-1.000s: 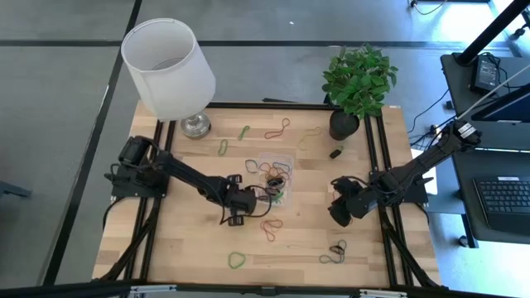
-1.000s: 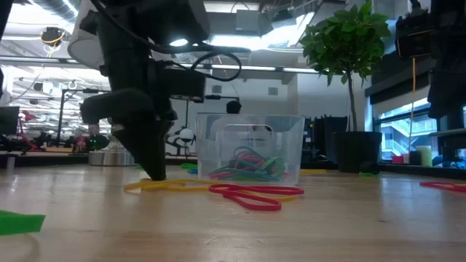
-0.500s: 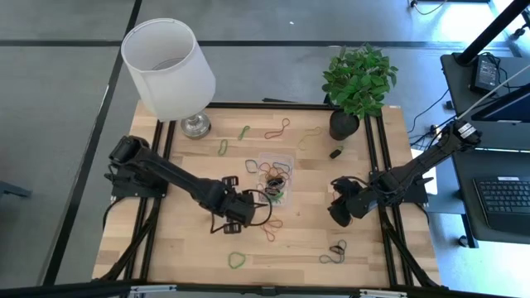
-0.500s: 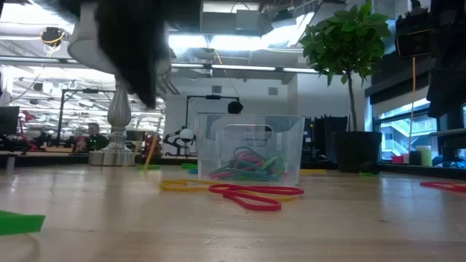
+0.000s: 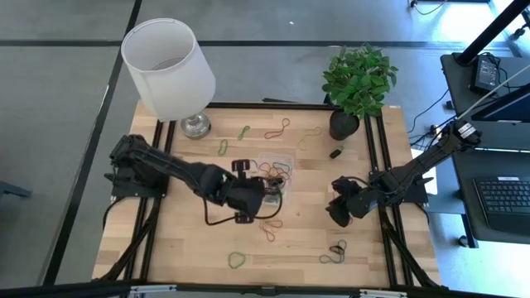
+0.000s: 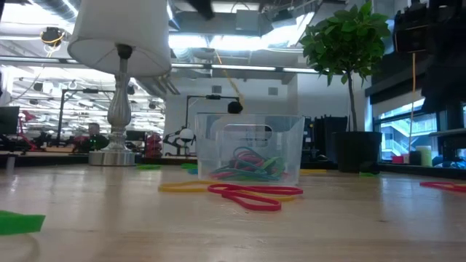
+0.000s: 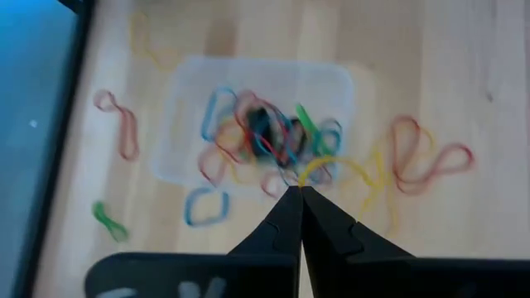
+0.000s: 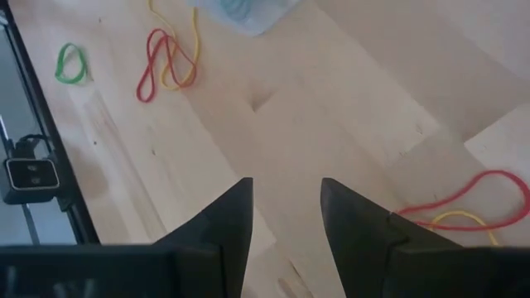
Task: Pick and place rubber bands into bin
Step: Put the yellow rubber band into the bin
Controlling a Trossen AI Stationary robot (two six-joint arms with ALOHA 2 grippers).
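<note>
The clear bin (image 5: 276, 170) (image 6: 251, 149) (image 7: 257, 116) stands mid-table with several coloured rubber bands in it. My left gripper (image 5: 263, 197) (image 7: 298, 189) hovers high over the bin's near edge, shut on a yellow rubber band (image 7: 331, 164), which shows as a thin slanting strand (image 6: 227, 76) in the low view. Loose red and yellow bands (image 5: 269, 225) (image 6: 244, 193) lie flat just near of the bin. My right gripper (image 5: 335, 211) (image 8: 284, 190) waits open above bare wood to the bin's right. My left gripper pinches the yellow rubber band (image 7: 310, 174) between its shut fingertips, coming from above and pointing down. The band hangs below the tips as a slack loop, lifted clear of the table, over the bin's near side.
More bands lie scattered: green (image 5: 236, 260) and black (image 5: 337, 251) near the near edge, green (image 5: 224, 147) and red (image 5: 277, 128) toward the far edge. A lamp (image 5: 170, 70), a potted plant (image 5: 356, 83) and a small black clip (image 5: 335, 152) stand along the far side.
My left gripper was down at the table just left of the bin's near corner, shut on a yellow band. It has risen high, out of the low view's top, and moved right and a little toward the far edge over the bin, lifting that band clear.
</note>
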